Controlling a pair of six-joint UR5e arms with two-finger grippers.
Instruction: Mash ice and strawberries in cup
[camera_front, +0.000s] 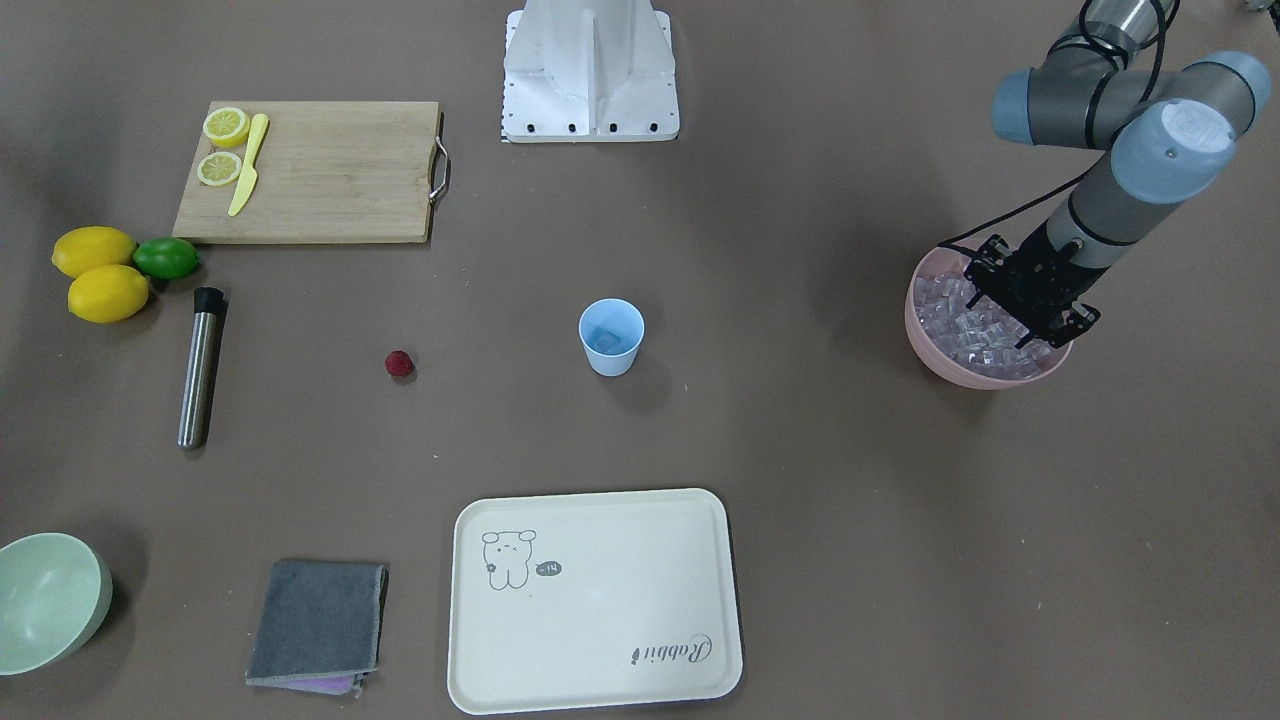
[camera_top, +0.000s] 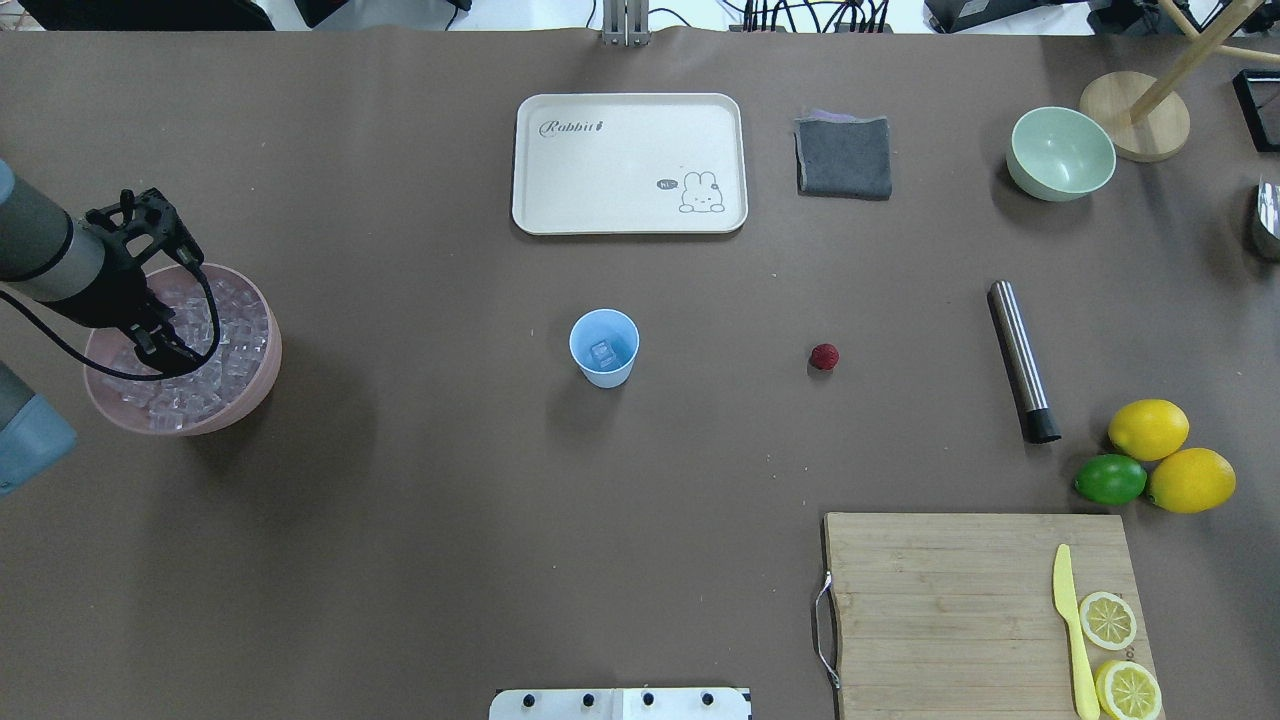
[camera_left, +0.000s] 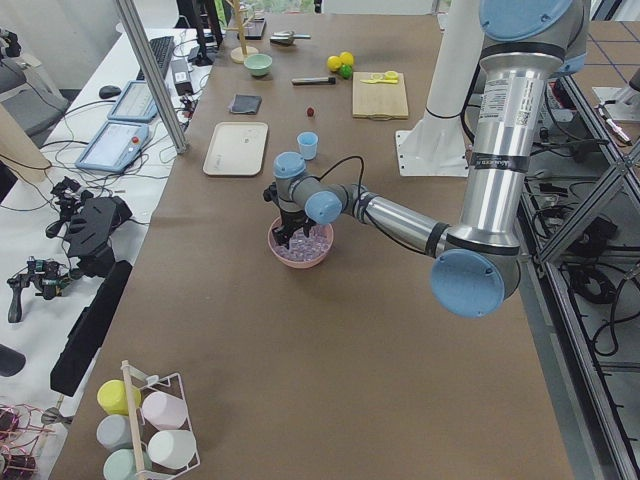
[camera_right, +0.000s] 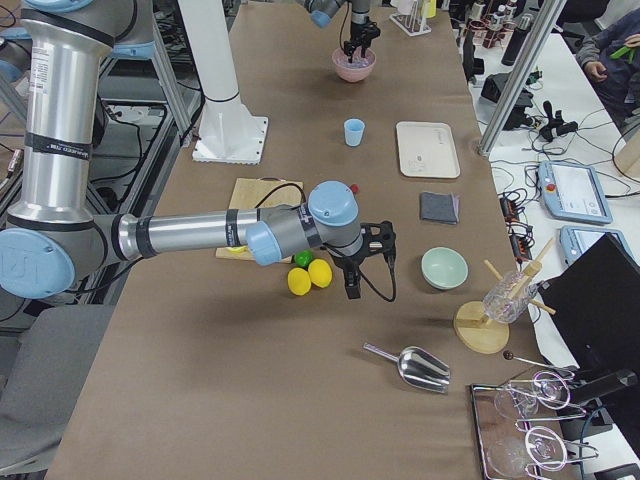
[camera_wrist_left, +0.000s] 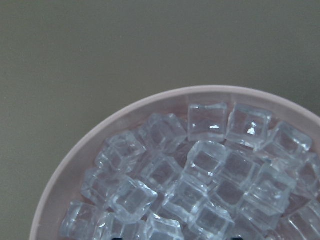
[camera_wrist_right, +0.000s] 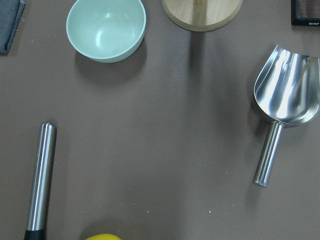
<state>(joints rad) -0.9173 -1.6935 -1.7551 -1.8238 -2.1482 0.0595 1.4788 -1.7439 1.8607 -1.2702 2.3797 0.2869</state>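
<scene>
Left hand (camera_top: 165, 345): tips down among the ice (camera_wrist_left: 200, 175); apart.
Pink bowl (camera_top: 262, 385): holds the ice, by the left end of the desk (camera_top: 400, 500).
Cup (camera_top: 605, 375): mid-desk, seemingly one cube inside.
Strawberry (camera_top: 824, 356): right of cup, apart.
Right hand (camera_right: 352, 285): near the right end; open.

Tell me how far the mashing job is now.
Done: one ice cube lies in the cup. In hand: the left gripper is down in the pink bowl over the ice; it holds no cube. Left: the strawberry lies on the table and the steel rod is untouched.
</scene>
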